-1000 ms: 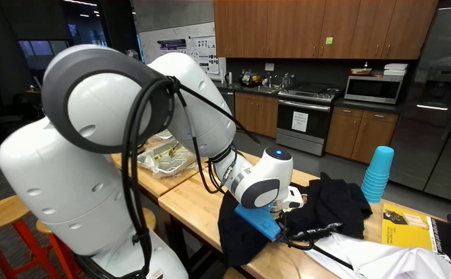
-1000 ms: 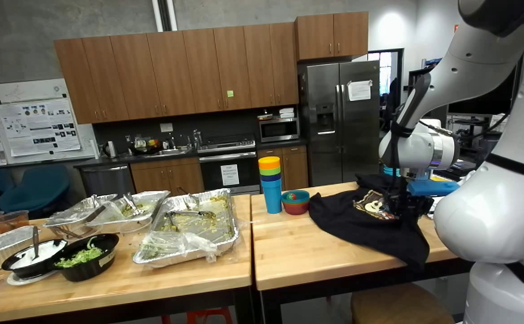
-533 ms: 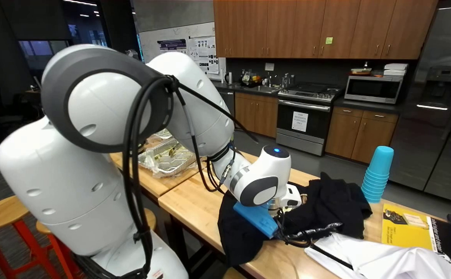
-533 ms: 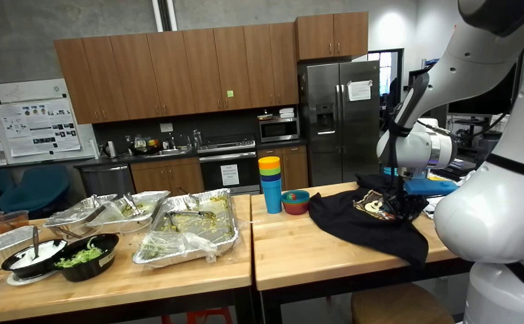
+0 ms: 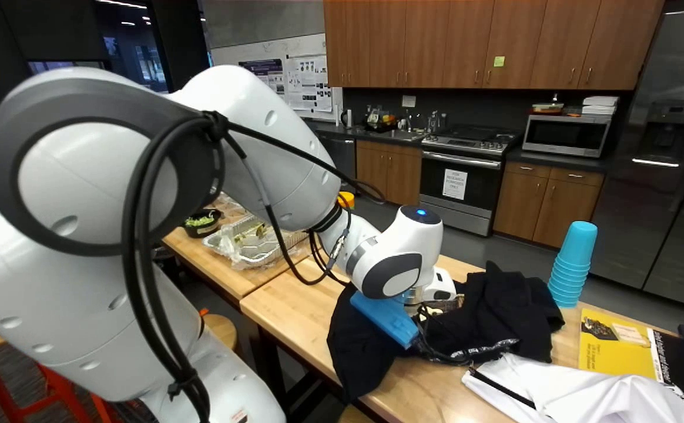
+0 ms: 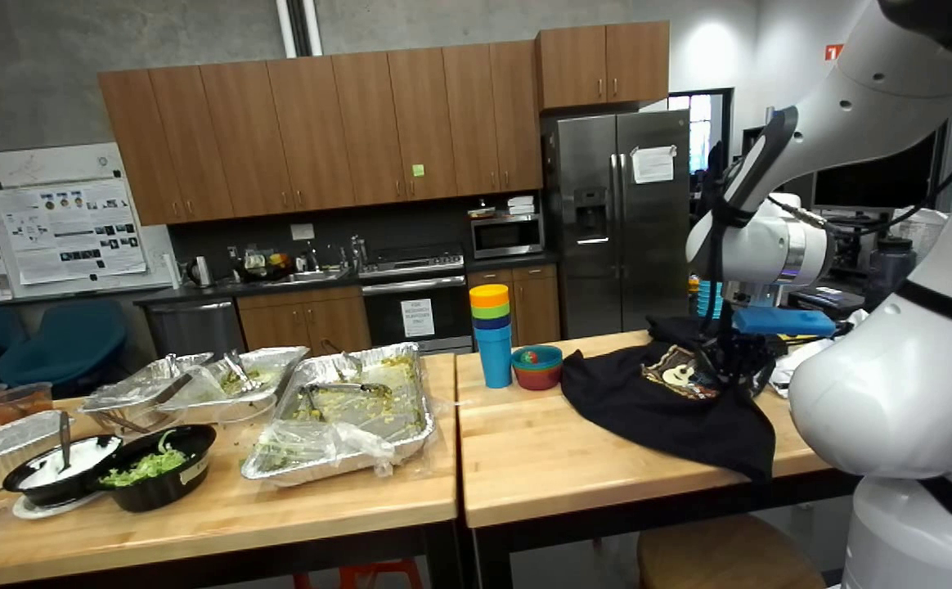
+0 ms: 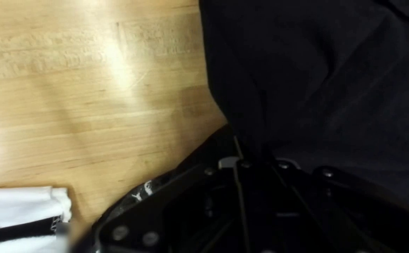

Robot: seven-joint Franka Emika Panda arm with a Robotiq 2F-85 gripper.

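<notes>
A black shirt (image 6: 664, 409) with a guitar print (image 6: 679, 374) lies spread and rumpled on the wooden table, one part hanging over the near edge. My gripper (image 7: 253, 150) points down at it, the jaws shut on a gathered fold of the dark cloth (image 7: 313, 88). Black on black hides the exact pinch, but the fabric bunches up to the fingertips in the wrist view. In an exterior view the gripper (image 6: 728, 360) sits just right of the print. A bunched black garment part (image 5: 512, 305) lies beyond it, with a silver-lettered band (image 5: 489, 348) beside the gripper.
White cloth (image 5: 577, 388) with a black stripe lies close by, near a yellow book (image 5: 618, 343) and stacked blue cups (image 5: 572, 264). Coloured cups (image 6: 492, 343) and small bowls (image 6: 536, 372) stand past the shirt. Foil food trays (image 6: 353, 409) fill the neighbouring table.
The jaws have come together on the cloth. The wrist sits slightly higher, and the elbow has swung outward. The shirt's hanging edge has shifted a little with the gripper.
</notes>
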